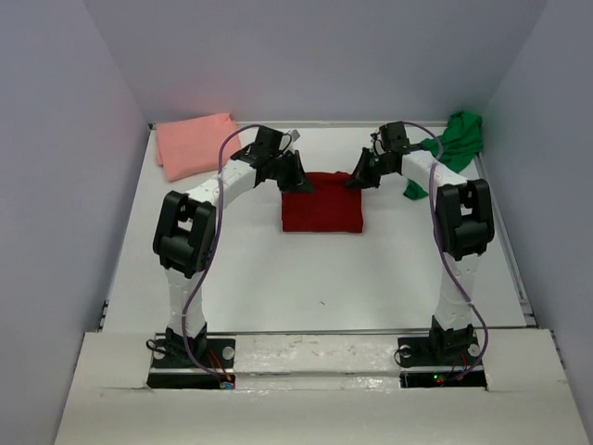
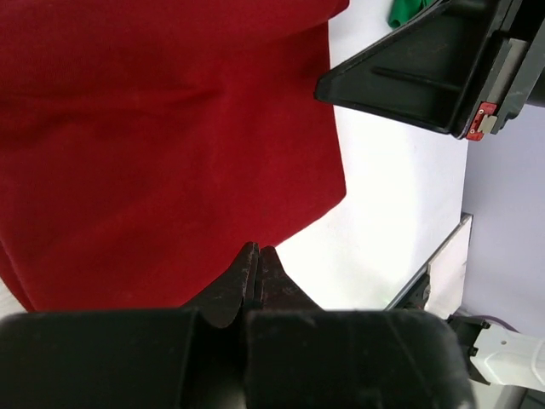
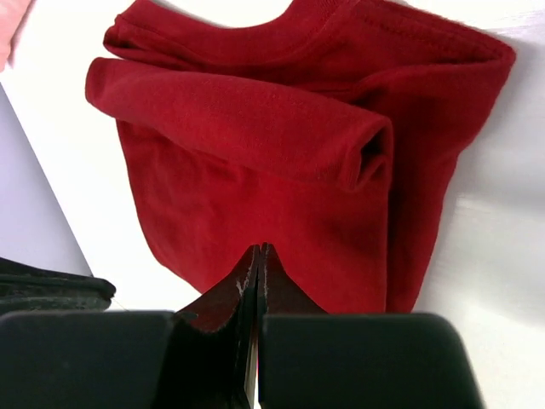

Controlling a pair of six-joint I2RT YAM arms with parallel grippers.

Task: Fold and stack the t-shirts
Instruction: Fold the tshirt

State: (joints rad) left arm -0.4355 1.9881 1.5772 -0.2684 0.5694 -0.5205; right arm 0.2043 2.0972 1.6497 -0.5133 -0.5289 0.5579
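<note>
Jaws of left gripper (image 1: 298,176) and right gripper (image 1: 359,176) are pressed fully together at the upper corners of the folded dark red t-shirt (image 1: 321,201) mid-frame, any pinch unclear; salmon pink t-shirt (image 1: 195,144) upper left, green t-shirt (image 1: 456,139) upper right

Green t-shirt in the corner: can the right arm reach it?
Probably yes. The green t-shirt lies crumpled close beside the right arm, with nothing between them. But the right end effector is shut at the dark red t-shirt edge, so it would need to turn back and open first.
</note>
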